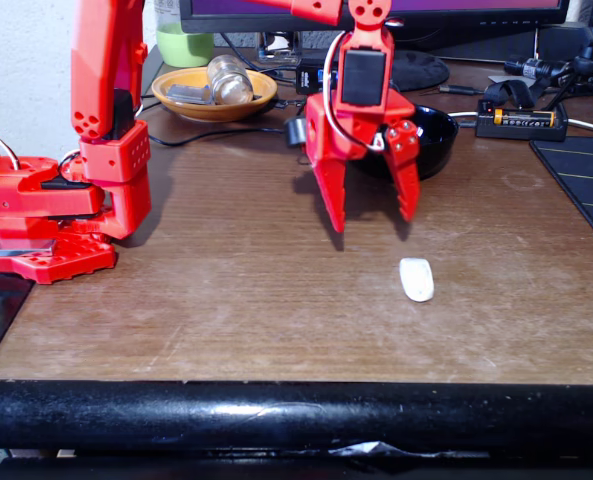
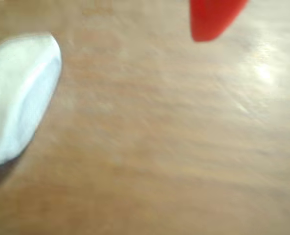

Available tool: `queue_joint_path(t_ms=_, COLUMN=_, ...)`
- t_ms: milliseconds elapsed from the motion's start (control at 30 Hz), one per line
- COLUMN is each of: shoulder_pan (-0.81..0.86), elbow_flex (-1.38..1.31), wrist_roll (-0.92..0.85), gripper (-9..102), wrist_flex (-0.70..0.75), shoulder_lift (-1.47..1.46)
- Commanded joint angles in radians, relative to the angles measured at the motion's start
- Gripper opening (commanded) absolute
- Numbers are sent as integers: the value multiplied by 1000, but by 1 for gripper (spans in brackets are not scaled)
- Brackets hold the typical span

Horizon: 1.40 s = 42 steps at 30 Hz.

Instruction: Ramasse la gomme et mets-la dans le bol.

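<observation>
Two red fingers (image 1: pixel 334 205) hang spread wide apart above the brown worktop (image 1: pixel 226 290), tips pointing down, the gripper (image 1: pixel 373 220) holding nothing. Lying flat on the worktop, the white eraser (image 1: pixel 416 279) sits just in front of the right finger's tip in the fixed view, untouched. Behind the gripper sits the black bowl (image 1: pixel 436 140). Up close, the wrist view catches the eraser (image 2: pixel 17 98) at the left edge, a blurred red fingertip (image 2: pixel 211 22) at the top.
</observation>
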Motion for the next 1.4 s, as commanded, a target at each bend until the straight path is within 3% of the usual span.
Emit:
queue_joint_path(t_ms=0, shoulder_pan=29, elbow_flex=-112, wrist_roll=-18, gripper=28, wrist_flex=-6, shoulder_lift=-35)
queue_joint_path(t_ms=633, shoulder_pan=-8, elbow_flex=-313, wrist_roll=32, gripper=27, wrist_flex=78, shoulder_lift=-196)
queue_joint_path(t_ms=900, shoulder_pan=-5, elbow_flex=-537, wrist_roll=46, gripper=26, wrist_flex=170, shoulder_lift=-350)
queue_joint_path(t_ms=1367, shoulder_pan=-8, elbow_flex=-621, wrist_roll=55, gripper=26, wrist_flex=193, shoulder_lift=-411)
